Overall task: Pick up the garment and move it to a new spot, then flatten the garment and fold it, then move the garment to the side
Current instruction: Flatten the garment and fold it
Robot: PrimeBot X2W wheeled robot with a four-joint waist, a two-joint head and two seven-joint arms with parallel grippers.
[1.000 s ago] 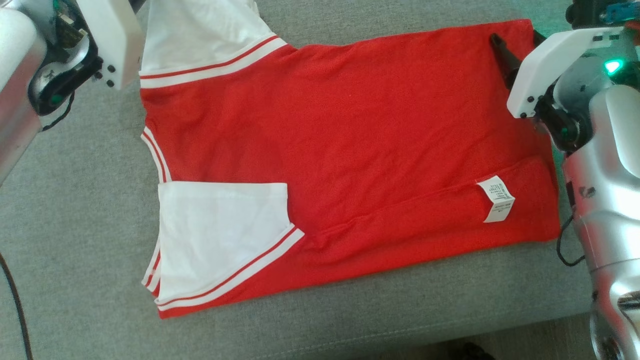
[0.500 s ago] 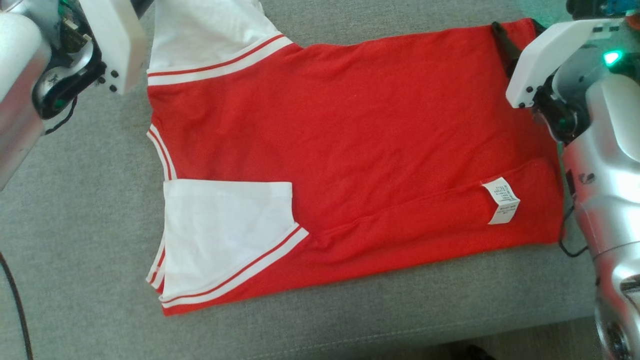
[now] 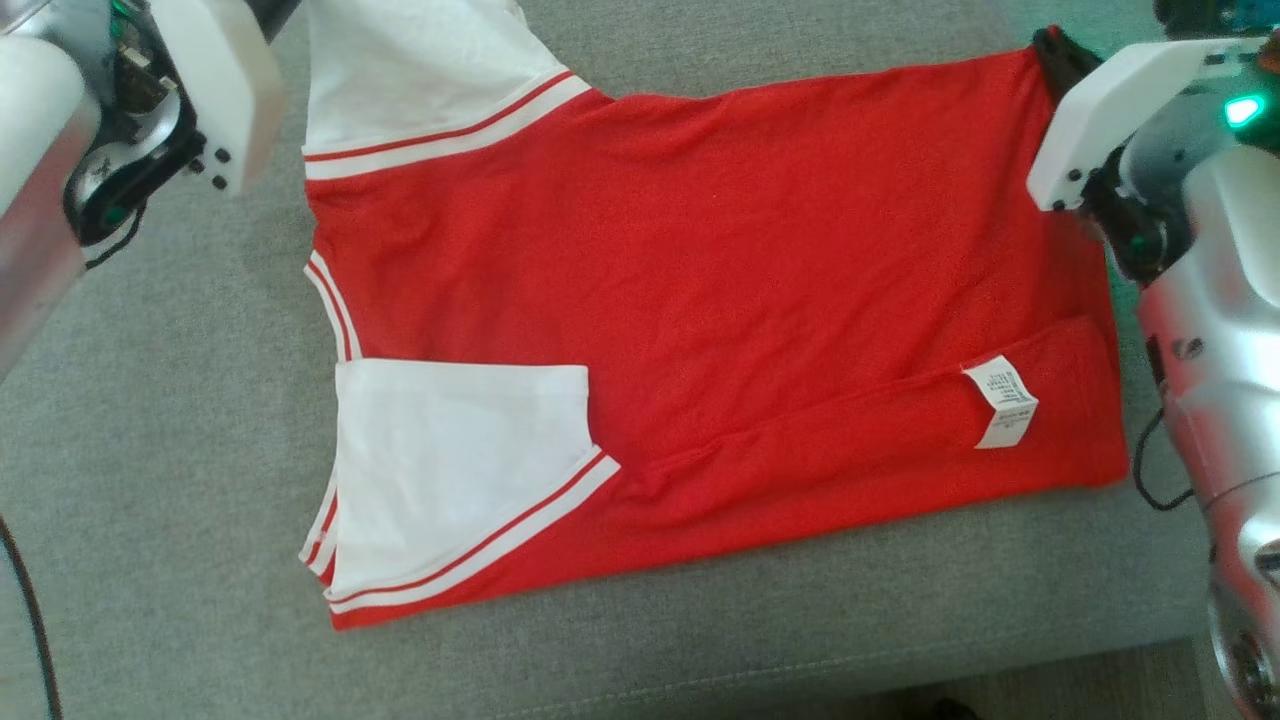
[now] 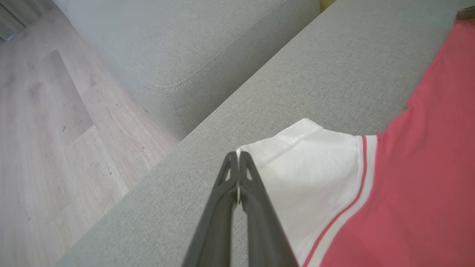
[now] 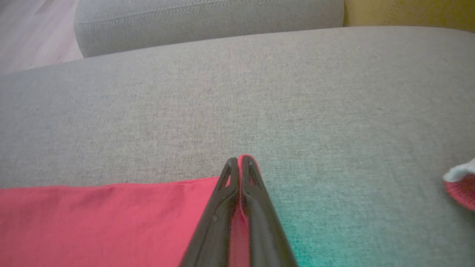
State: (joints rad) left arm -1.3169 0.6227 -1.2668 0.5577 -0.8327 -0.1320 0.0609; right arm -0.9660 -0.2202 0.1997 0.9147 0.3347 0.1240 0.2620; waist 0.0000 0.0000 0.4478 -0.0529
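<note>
Garment (image 3: 700, 300) flat on grey cushion (image 3: 150, 450), far white sleeve (image 3: 420, 60) cut off at top edge.
Left wrist: left gripper (image 4: 238, 157) pinched shut on sleeve hem. Right wrist: right gripper (image 5: 239, 163) clamped on red corner, cloth partly hidden between fingers.

Red shirt (image 3: 700, 280): matt knit cloth, softly creased; sleeves are white cloth with red-striped trim. Its label (image 3: 1000, 402): thin, white, printed; cloth or paper, can't tell. Sofa (image 3: 150, 450): grey woven fabric, coarse, matt, stitched seams. Floor (image 4: 55, 129): pale wood-grain planks, low sheen. Right forearm (image 3: 1225, 400): silver, glossy, metal-looking. Wrist cover (image 3: 1110, 110): white matt plastic. Left fingers (image 4: 256, 207): dark matt plastic.
</note>
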